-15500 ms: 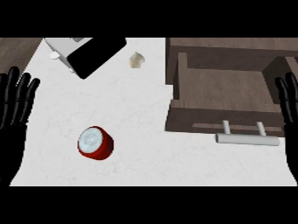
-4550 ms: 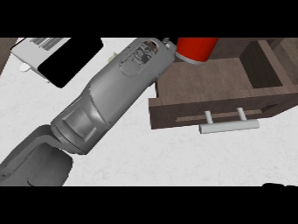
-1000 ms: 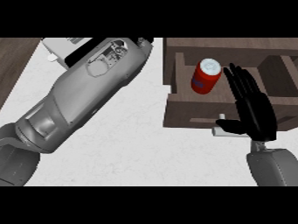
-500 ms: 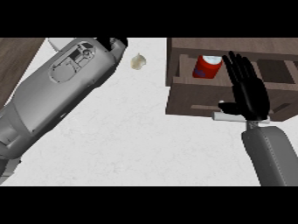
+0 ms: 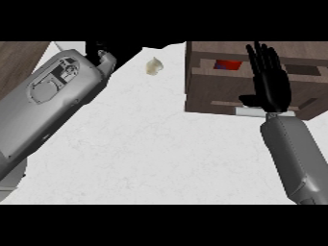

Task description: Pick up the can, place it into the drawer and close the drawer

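- Within drawer (image 5: 209, 91), head view: can (image 5: 228, 64) shows red inside, mostly hidden.
- R hand (image 5: 271, 81): fingers straight and together, flat on drawer front above handle (image 5: 250, 112); holds nothing.
- L hand (image 5: 104, 48) at top edge: apart or curled, can't tell.
- Risk: off-centre push may skew drawer, so it jams part-open.

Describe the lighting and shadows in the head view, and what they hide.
Head view: even light on the counter, no glare; the can shows only as a red sliver inside the shadowed drawer; the right hand is beside it; the left hand is a dark shape at the top edge.
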